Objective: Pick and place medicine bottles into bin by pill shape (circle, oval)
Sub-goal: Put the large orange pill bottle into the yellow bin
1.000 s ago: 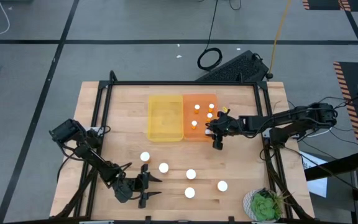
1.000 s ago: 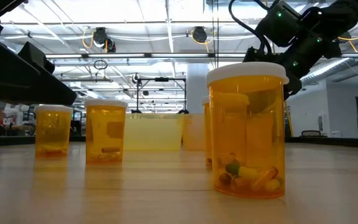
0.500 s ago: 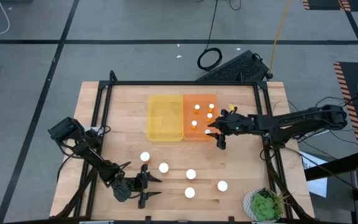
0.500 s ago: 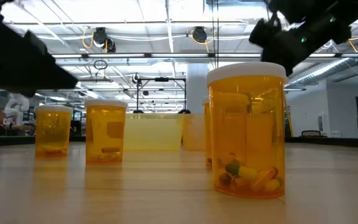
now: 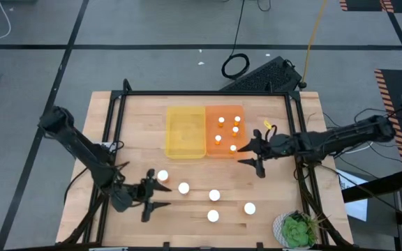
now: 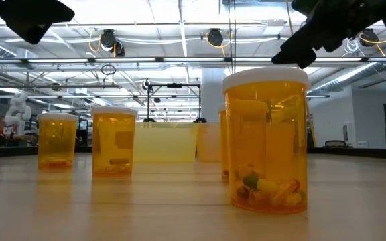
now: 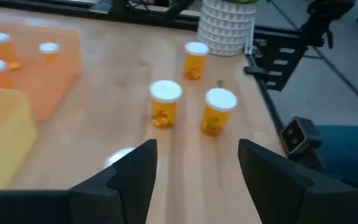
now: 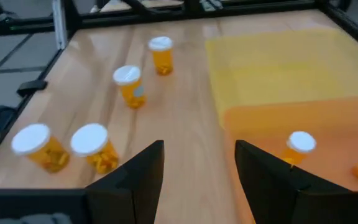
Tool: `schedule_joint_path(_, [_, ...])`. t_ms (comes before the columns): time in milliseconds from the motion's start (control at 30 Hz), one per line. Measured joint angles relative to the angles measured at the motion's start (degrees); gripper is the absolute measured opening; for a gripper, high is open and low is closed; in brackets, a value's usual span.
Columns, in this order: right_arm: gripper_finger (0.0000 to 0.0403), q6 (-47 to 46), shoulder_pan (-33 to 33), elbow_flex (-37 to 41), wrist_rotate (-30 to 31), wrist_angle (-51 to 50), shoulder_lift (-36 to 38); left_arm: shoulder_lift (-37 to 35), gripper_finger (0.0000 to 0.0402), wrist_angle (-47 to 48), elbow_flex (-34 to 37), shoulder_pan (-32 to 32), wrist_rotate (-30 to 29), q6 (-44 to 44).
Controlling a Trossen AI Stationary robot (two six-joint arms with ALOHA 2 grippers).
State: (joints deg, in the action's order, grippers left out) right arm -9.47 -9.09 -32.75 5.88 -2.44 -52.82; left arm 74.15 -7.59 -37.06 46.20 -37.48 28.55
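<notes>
Translucent amber medicine bottles (image 5: 213, 196) on wood table (image 5: 138, 118); low view reveals pills inside. Left gripper (image 5: 150, 196) and right gripper (image 5: 257, 155) fingers spread, empty.

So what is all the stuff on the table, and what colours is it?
Medicine bottles on the bare wood: 5, amber with white caps, near side of the table.
Medicine bottles in the orange bin: 5, white caps showing.
Orange bin: 1, far middle of the table.
Yellow bin: 1, beside the orange one, nothing in it.
Plant: 1, green in a white pot, near right corner.
Left gripper: open, beside the leftmost loose bottle.
Right gripper: open, beside the orange bin.
</notes>
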Motion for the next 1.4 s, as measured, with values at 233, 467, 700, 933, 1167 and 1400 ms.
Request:
schedule_joint_path(233, [0.0192,3.04,-1.04,3.09,3.64,4.27,-0.70,-5.75,0.0230,17.51,0.00,-0.02,-3.85,4.22])
schedule_joint_path(467, [0.0192,5.63,0.14,3.78,4.60,13.40,-0.71,-5.97,0.0230,20.77,0.00,-0.43,-1.04,4.20])
schedule_joint_path(700, [0.0192,4.17,-0.34,3.78,4.56,13.53,-1.06,-6.75,0.0265,30.45,0.00,-3.78,1.43,5.29])
schedule_joint_path(933, [0.0192,4.14,-0.39,3.78,4.58,14.45,-1.11,-6.73,0.0359,33.56,0.00,-10.43,6.29,4.60])
schedule_joint_path(1167, [0.0192,4.14,-0.39,3.78,4.97,14.47,-1.11,-6.72,0.0395,34.67,0.00,-13.53,10.26,2.92])
schedule_joint_path(1400, [0.0192,4.80,-0.30,3.78,6.33,14.65,-1.11,-6.69,0.0372,34.84,0.00,-14.71,11.94,3.51])
